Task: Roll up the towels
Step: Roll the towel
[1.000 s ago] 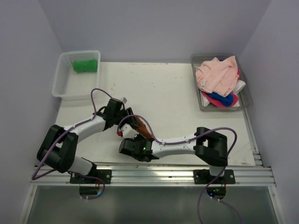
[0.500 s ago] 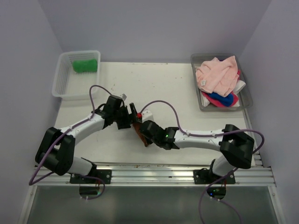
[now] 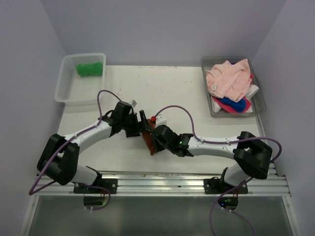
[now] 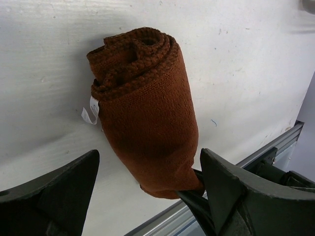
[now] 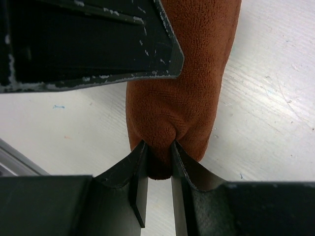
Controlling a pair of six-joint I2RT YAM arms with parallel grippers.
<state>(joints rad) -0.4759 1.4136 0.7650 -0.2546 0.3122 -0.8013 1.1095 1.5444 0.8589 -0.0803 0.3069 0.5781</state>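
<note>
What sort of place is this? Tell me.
Likely a robot lab cell: two arms bolted to an aluminium rail, a white table boxed by plain walls, towels staged in a grey tray and mesh basket.

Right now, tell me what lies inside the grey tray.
A pink towel lies on top in the grey tray. A blue towel, a magenta towel and a white towel peek out beneath it. Anything deeper and the tray's floor are covered.

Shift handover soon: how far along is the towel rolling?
Done: a rolled green towel in the basket. In hand: the rolled brown towel, right tool pinching its end, left tool open astride it. Left: a pink towel and a blue towel heaped unrolled in the tray.
</note>
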